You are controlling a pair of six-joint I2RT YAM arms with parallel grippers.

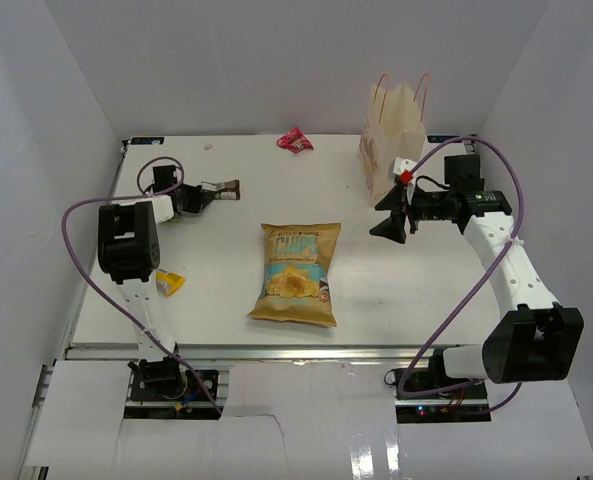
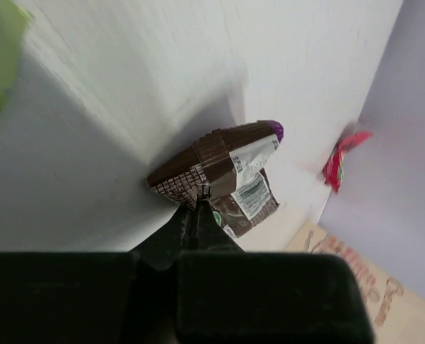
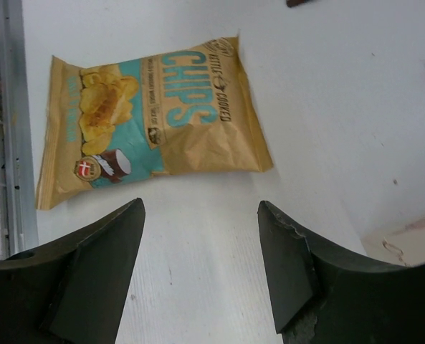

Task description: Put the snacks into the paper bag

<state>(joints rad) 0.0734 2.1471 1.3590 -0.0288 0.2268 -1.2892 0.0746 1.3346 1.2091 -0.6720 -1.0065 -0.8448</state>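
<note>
The paper bag (image 1: 394, 138) stands upright at the back right, cream with red-pink handles. The yellow-and-blue chips bag (image 1: 296, 272) lies flat mid-table; it also shows in the right wrist view (image 3: 155, 122). My left gripper (image 1: 202, 196) is shut on a dark brown packet (image 1: 223, 189), pinching its end (image 2: 219, 175) at the back left. My right gripper (image 1: 390, 214) is open and empty, hovering beside the paper bag, right of the chips. A pink-red packet (image 1: 295, 140) lies at the back wall. A yellow-orange packet (image 1: 171, 283) lies by the left arm.
White walls enclose the table on three sides. The left arm's purple cable loops over the back left corner. A green blur (image 2: 1, 54) sits at the top left of the left wrist view. The table's front metal edge (image 3: 8, 129) runs beside the chips.
</note>
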